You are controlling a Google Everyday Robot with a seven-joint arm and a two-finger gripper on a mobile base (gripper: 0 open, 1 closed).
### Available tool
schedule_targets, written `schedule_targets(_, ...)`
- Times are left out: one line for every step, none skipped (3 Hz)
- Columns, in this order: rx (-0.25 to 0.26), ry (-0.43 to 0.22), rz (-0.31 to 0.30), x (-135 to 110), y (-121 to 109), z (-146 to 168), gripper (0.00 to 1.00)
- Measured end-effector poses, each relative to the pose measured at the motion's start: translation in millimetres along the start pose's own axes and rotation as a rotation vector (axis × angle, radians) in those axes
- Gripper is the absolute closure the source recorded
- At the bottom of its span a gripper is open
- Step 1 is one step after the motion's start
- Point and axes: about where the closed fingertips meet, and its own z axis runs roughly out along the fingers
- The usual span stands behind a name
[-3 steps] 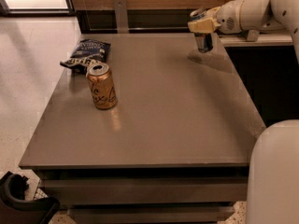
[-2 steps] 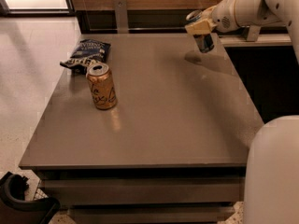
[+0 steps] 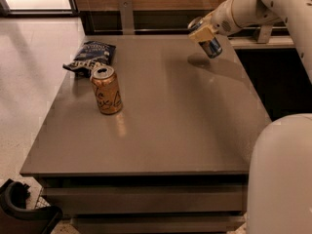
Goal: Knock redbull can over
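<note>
Since a second ago the redbull can (image 3: 212, 47) has gone from nearly upright to clearly tilted. Its silver top now leans to the left and its blue lower end points down to the right. The gripper (image 3: 201, 32) has moved a little to the left with it.

The white body of the robot (image 3: 285, 179) fills the lower right corner. The grey table (image 3: 175, 130) takes the middle of the view. The white arm (image 3: 251, 8) comes in from the upper right and reaches down over the far right part of the table.

A dark chip bag (image 3: 92, 55) lies near the far left edge of the table. Just in front of it a gold can (image 3: 107, 90) stands upright, well apart from the redbull can.

The redbull can is at the far right part of the table, over its own dark shadow. I cannot tell if its lower end touches the surface.

The gripper lies across the middle of this can, with a tan part in front of it. The gripper clasps the can.
</note>
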Motion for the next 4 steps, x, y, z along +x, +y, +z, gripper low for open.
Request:
schedule_targets(-0.010, 0.066, -0.010, 11, 7, 11, 1.00)
schedule_targets(-0.026, 0.131, -0.011, 24, 13, 23, 1.00)
schedule_targets(-0.064, 0.151, -0.004, 33, 23, 43, 1.00)
schedule_targets(-0.132, 0.119, 0.006, 33, 38, 68, 1.00)
